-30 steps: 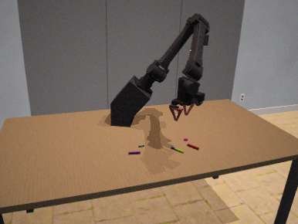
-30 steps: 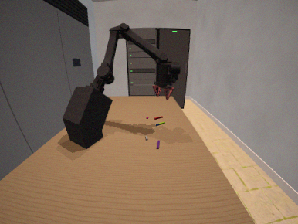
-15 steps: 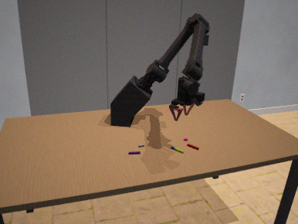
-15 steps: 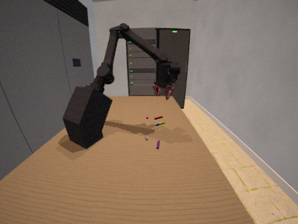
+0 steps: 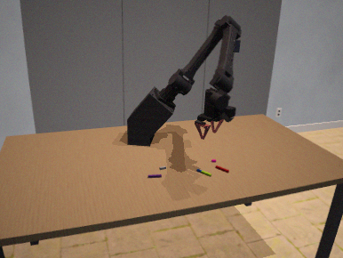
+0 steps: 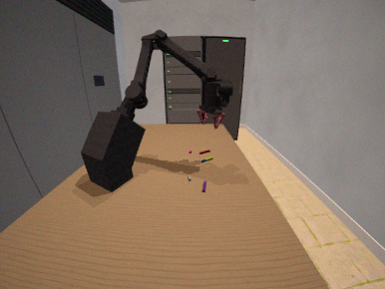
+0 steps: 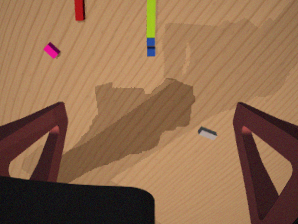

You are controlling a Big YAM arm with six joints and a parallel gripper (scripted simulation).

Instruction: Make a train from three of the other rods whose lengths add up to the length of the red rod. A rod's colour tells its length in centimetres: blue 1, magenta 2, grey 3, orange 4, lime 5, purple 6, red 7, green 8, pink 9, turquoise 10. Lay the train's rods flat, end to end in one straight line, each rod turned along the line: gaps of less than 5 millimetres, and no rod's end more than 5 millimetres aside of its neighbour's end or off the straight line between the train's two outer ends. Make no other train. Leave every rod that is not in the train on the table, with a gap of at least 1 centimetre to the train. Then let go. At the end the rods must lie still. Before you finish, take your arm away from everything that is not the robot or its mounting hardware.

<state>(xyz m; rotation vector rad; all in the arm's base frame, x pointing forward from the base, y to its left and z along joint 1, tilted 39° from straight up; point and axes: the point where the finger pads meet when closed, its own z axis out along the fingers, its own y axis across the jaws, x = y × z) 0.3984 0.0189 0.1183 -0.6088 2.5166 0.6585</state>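
Observation:
My gripper (image 5: 209,128) is open and empty, high above the table behind the rods; it also shows in the exterior view (image 6: 210,119) and in the wrist view (image 7: 152,125). The red rod (image 5: 222,169) lies flat at the right. A lime rod (image 5: 205,173) (image 7: 152,18) lies beside it, with two short blue rods (image 7: 150,47) end to end against it in one line. A small magenta rod (image 5: 213,160) (image 7: 52,50) lies apart, behind the red rod. A small grey rod (image 5: 163,168) (image 7: 206,133) and a purple rod (image 5: 155,176) (image 6: 203,186) lie further left.
The arm's dark base block (image 5: 147,116) stands at the back middle of the table. The table's front edge (image 5: 249,197) runs close in front of the rods.

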